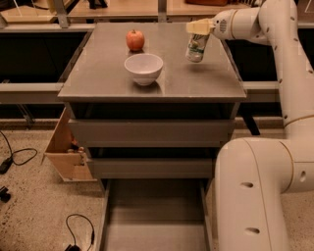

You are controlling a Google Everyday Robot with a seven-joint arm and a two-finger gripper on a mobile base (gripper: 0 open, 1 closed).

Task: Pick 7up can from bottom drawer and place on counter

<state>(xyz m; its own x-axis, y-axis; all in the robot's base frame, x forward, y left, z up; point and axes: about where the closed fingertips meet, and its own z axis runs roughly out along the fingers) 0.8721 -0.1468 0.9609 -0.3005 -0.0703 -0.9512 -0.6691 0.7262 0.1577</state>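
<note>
My gripper (198,30) is shut on the top of the 7up can (195,47), a slim silvery-white can with green markings. It holds the can slightly tilted just above the right part of the grey counter (196,83). The bottom drawer (154,215) is pulled open at the bottom of the view and its grey tray shows nothing inside. My white arm reaches in from the right.
A white bowl (143,67) sits mid-counter and a red apple (135,39) stands behind it. Two upper grey drawers (149,132) are closed. A cardboard box (66,147) sits left of the cabinet. Cables (19,157) lie on the floor. Pale wooden tables (122,7) stand behind.
</note>
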